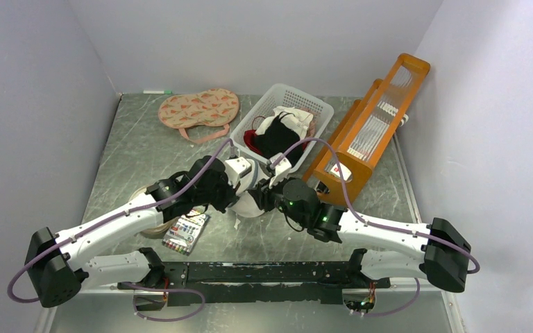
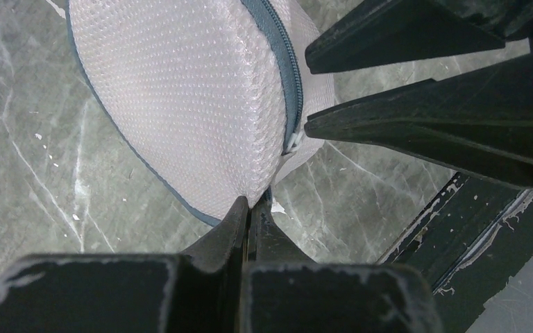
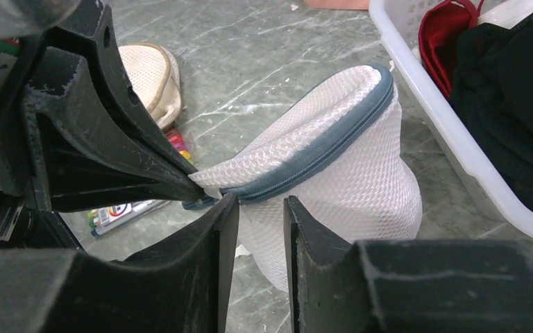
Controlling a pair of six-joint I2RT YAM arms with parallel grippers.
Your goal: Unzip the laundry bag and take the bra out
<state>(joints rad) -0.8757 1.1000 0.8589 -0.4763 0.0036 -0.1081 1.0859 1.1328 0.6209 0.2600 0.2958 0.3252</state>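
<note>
The round white mesh laundry bag (image 1: 250, 202) with its dark blue-grey zipper rim (image 3: 319, 156) is held up off the table between my two grippers. My left gripper (image 2: 257, 201) is shut on the bag's edge, close to the zipper's end. In the right wrist view its fingers (image 3: 111, 152) come in from the left. My right gripper (image 3: 260, 208) is open, its jaws a little apart on either side of the mesh just under the zipper's end (image 3: 212, 198). It also shows in the left wrist view (image 2: 307, 94). The zipper looks closed. The bra is hidden.
A white basket (image 1: 319, 114) with black, red and white garments stands behind the bag. An orange rack (image 1: 375, 125) leans at the right. The watermelon-print pouch (image 1: 198, 109) lies at the back left. A marker pack (image 1: 186, 232) and the beige round mesh pouch lie under my left arm.
</note>
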